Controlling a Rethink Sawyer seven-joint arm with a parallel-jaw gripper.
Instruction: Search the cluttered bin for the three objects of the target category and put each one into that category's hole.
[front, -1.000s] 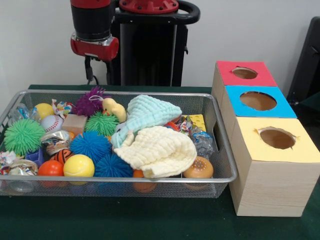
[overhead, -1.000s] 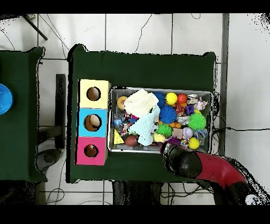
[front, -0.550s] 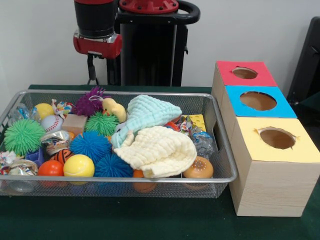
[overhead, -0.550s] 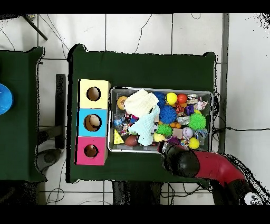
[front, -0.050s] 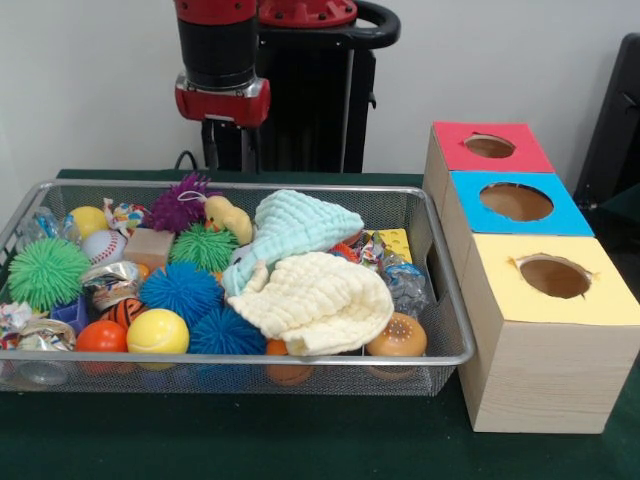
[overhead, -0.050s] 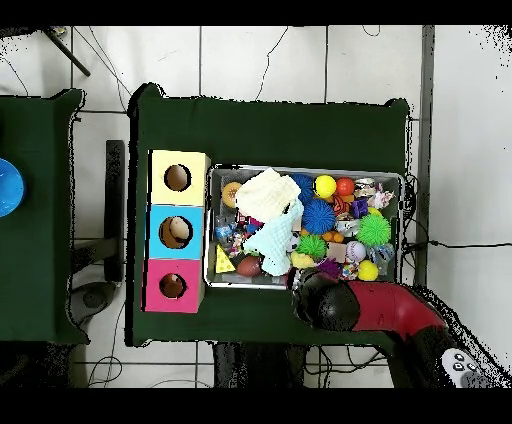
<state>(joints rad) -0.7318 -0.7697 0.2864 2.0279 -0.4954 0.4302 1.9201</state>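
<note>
Taking the wire bin as the landmark: it sits on the green desk, and right beside it stands a row of three boxes, placed close so a short carry ends over a hole. Nearest is the yellow box, then the blue box, then the red box farthest back, each with one round hole on top.

Along the bin's near edge lie an orange ball, a yellow ball and a brown bun-shaped toy. Just behind them a cream cloth drapes over the middle of the heap, with a mint cloth beyond it; both likely hide items, so the search probably needs them shifted. Blue spiky balls, a green spiky ball and a purple spiky ball fill the bin's other end. Which category is the target cannot be told.

Past the bin's far rim the gripper hangs high above the contents, carrying nothing; it is spread wide open.
</note>
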